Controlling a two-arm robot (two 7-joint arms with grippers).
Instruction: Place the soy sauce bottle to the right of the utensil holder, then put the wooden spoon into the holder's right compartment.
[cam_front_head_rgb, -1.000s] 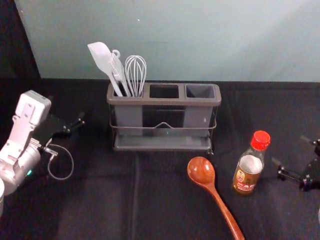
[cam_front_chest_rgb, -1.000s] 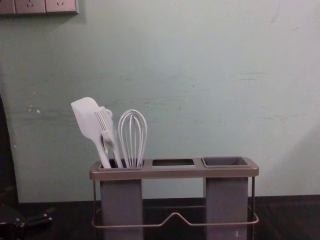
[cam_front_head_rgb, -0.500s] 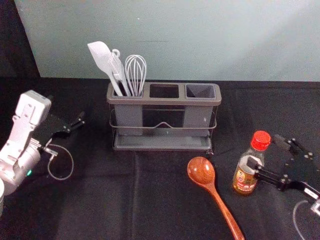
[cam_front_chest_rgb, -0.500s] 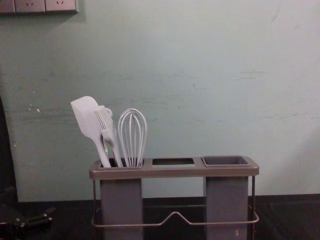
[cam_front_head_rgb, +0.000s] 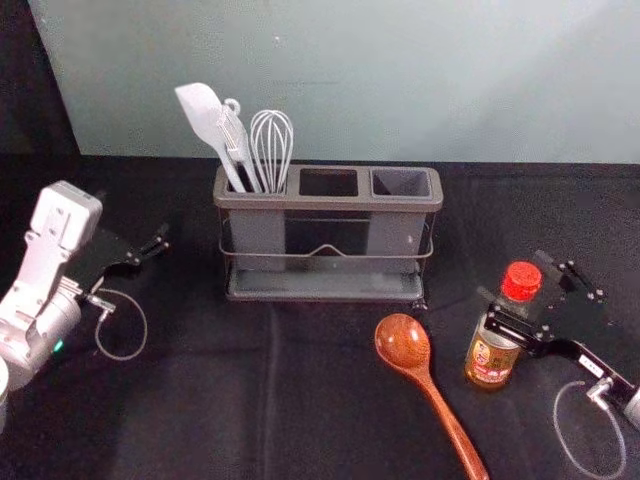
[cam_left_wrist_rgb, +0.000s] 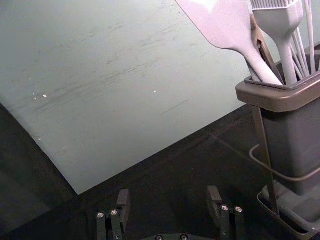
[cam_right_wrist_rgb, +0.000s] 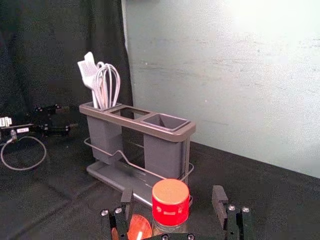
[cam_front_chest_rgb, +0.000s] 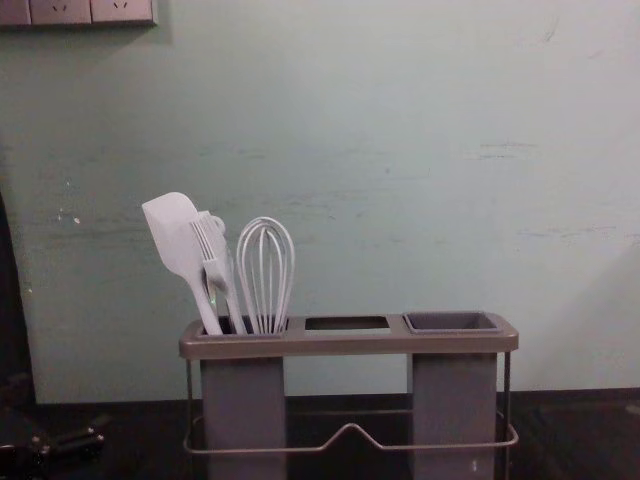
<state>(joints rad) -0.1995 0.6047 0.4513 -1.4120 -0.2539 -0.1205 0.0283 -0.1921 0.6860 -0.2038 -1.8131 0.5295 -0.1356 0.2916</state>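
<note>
The right gripper holds its jaws apart around the clear, red-capped soy sauce bottle – right of the reddish-brown wooden spoon. Left gripper, jaws parted, idles left of the grey plastic utensil holder.

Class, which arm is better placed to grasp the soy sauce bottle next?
Right, I'd judge: the right gripper stands open around the soy sauce bottle, while the left gripper sits left of the utensil holder.

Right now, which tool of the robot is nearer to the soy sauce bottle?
Right. The right tool is open, close at the bottle; the left tool is away, left of the utensil holder.
</note>
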